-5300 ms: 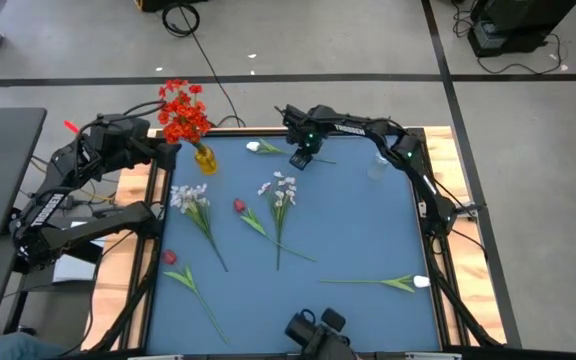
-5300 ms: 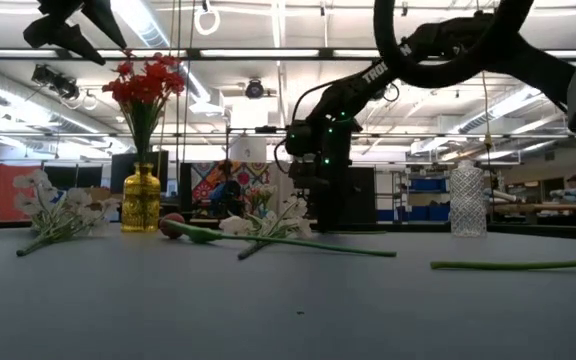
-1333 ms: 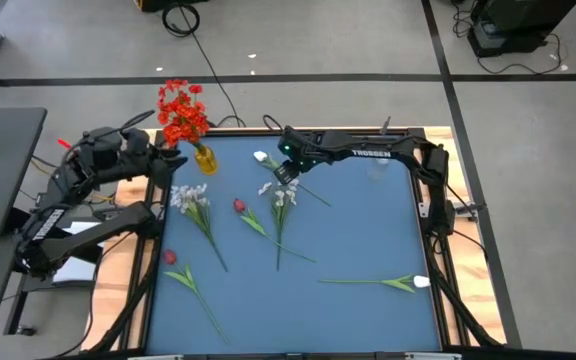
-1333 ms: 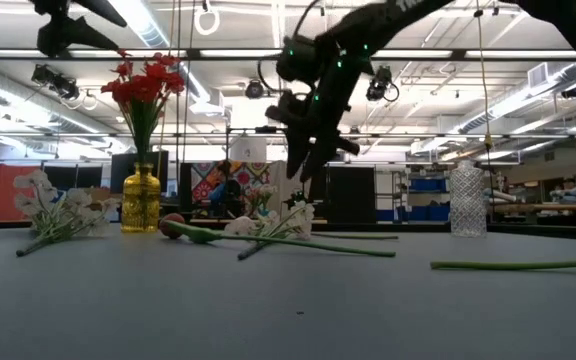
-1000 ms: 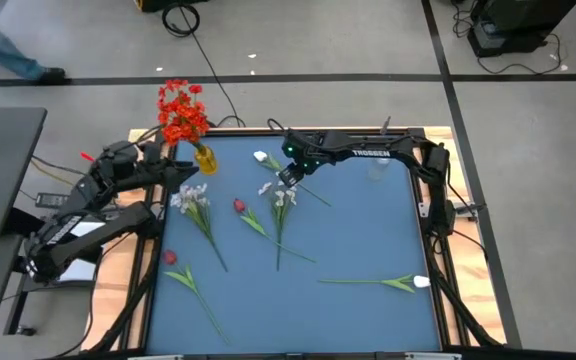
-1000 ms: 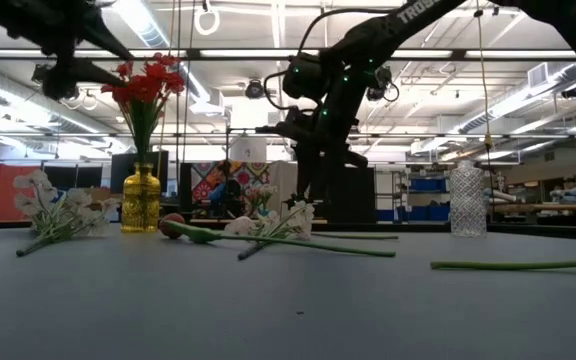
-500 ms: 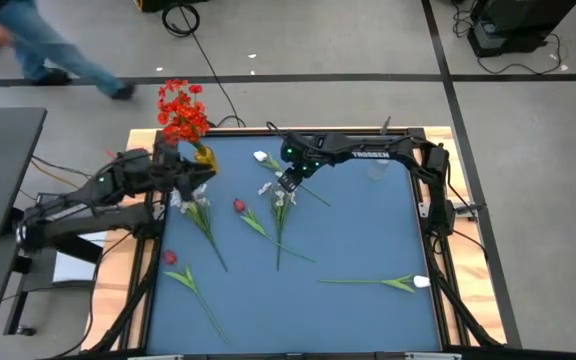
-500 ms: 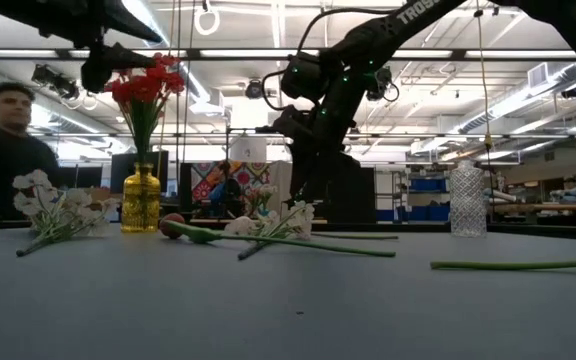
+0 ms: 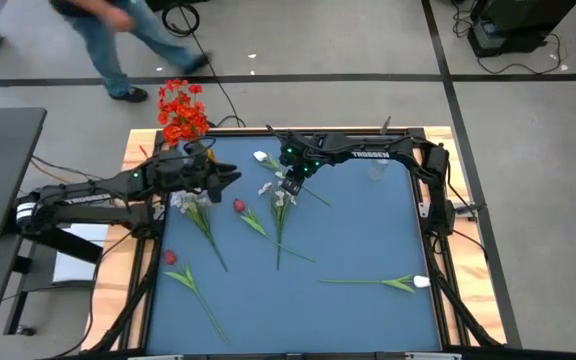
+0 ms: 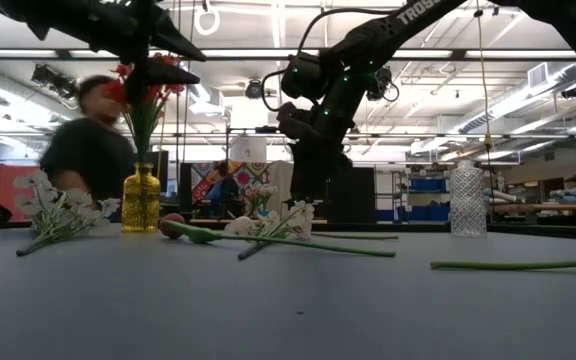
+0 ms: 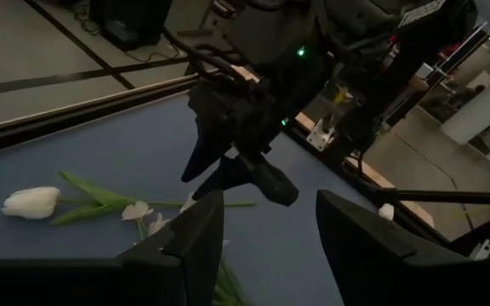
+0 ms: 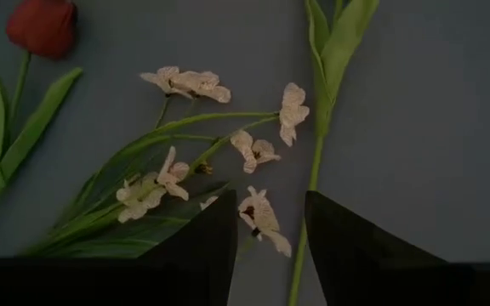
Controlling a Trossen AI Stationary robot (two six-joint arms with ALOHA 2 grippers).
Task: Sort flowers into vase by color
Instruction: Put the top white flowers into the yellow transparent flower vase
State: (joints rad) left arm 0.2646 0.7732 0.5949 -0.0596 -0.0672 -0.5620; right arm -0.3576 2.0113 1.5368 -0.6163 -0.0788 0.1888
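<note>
My right pincer (image 12: 266, 246) hangs open right over the white spray (image 12: 198, 166), blooms just ahead of my fingertips. It looks featherlight and floppy with crushable petals, so I'd pinch the thin green stem. The red tulip (image 12: 42, 25) lies further out. My left pincer (image 9: 230, 177) hovers open beyond it.

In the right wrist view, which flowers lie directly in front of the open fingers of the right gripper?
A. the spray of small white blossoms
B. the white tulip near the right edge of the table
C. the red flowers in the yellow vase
A: the right gripper hangs open above the spray of small white blossoms.
</note>
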